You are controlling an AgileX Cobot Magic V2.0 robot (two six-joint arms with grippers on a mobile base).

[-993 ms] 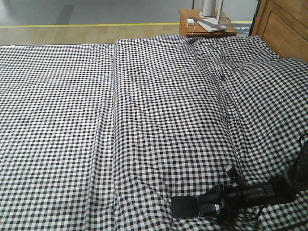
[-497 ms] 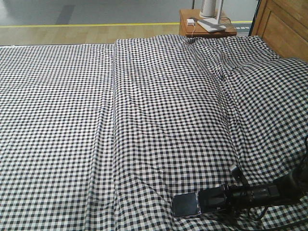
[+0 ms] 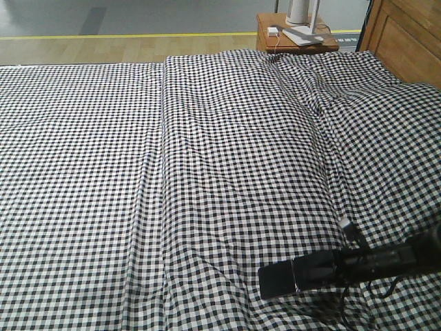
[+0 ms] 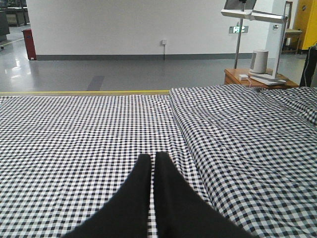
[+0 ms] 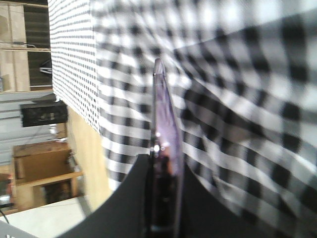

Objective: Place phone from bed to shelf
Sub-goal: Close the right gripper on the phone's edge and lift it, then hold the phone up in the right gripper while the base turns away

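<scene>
The phone (image 3: 274, 281), a flat glossy black rectangular slab with a pinkish rim, is clamped at one end by the right pincer (image 3: 298, 274). It sits low at the near right part of the bed (image 3: 207, 172), a large bed under a black-and-white gingham sheet; whether it touches the sheet cannot be told. The right wrist view shows it edge-on between two black fingers (image 5: 130, 208). The left pincer (image 4: 151, 159) is closed on nothing, above the sheet.

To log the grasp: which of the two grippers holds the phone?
The right gripper: its jaws clamp the black phone. The left gripper is shut with nothing between its jaws.
</scene>
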